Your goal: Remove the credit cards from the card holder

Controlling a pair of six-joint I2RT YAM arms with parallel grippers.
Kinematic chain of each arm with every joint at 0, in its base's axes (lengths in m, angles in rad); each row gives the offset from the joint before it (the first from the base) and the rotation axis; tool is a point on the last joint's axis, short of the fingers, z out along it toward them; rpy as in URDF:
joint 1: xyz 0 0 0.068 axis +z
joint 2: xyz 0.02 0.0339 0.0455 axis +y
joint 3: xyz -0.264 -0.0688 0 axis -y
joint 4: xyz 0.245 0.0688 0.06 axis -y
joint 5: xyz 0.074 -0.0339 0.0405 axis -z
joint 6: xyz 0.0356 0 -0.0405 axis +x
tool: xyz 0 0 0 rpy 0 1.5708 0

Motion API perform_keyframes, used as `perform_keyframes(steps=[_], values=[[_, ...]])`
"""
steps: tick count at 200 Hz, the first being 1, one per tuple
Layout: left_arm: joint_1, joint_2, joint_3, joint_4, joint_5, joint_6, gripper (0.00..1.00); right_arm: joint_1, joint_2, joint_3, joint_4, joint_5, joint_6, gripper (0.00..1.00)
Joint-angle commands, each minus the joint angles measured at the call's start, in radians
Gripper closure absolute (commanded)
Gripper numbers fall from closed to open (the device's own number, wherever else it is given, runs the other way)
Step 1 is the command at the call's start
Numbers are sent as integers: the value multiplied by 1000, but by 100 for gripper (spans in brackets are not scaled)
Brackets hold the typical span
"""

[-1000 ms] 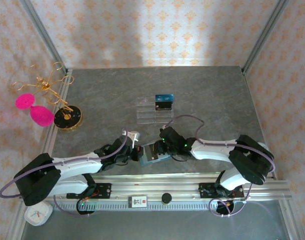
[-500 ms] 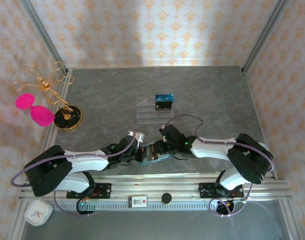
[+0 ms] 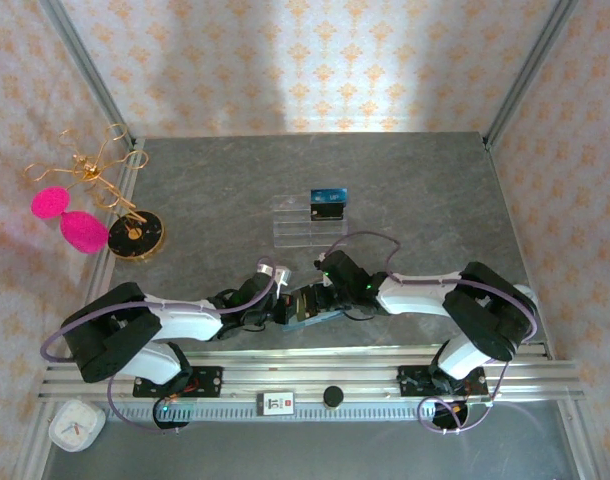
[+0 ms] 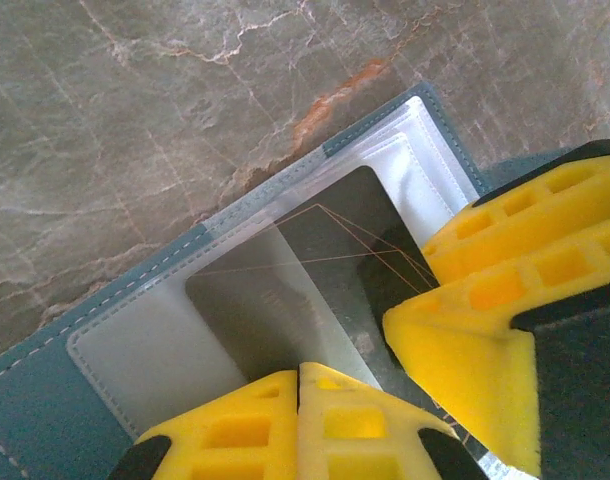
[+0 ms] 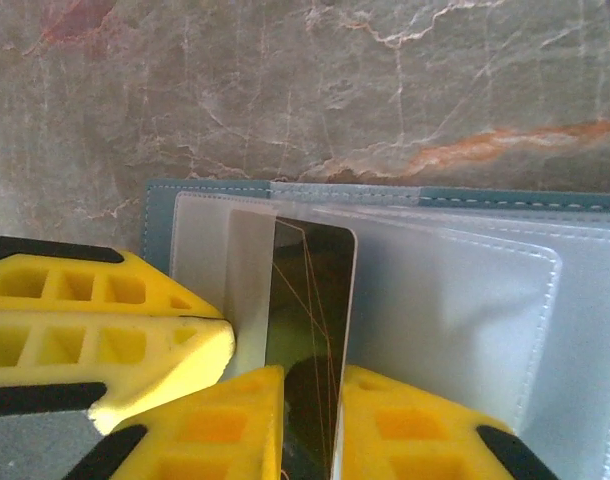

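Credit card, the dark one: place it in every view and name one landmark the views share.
Top external: lower centre, the credit card is a dark sliver in the card holder.
Left wrist: centre, under the clear sleeve.
Right wrist: lower centre, between the fingers of the right gripper.
Shared landmark: the teal card holder.

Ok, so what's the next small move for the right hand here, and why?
Probably finish closing the right hand, then draw it straight back to slide the dark card out of the clear sleeve. Its fingers are still open around the card's near end, part of the card lies under the sleeve, and the left hand rests its shut fingertips on the card holder to brace it.
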Motion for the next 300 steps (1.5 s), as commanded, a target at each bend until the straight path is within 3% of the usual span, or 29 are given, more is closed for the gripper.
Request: perform_keyframes(steps=[1,11,41,94,120,153,180,226,262,300], values=[[-4,11,-30,-32,9,-12,100,1,6,16,-12,40,2,95],[-3,-6,-34,-49,1,-10,100,0,-8,10,-30,85,15,100],[2,-46,-58,-69,-10,-7,100,-14,-75,-34,-74,195,44,100],[10,-61,-47,-56,8,1,100,-32,-249,-67,-87,212,15,100],[55,-197,-25,-39,60,17,100,-33,-361,-49,-96,224,-30,100],[128,-385,-32,141,185,3,69,-36,-479,-72,37,172,-22,100],[144,-444,-50,322,251,-45,56,-38,-528,-87,178,145,26,100],[173,-478,-111,546,273,-141,50,-38,-571,-93,336,114,68,100],[197,-486,-126,600,272,-176,49,-38,-586,-105,424,55,85,100],[197,-424,-122,724,329,-224,56,-38,-555,-102,505,8,101,100]])
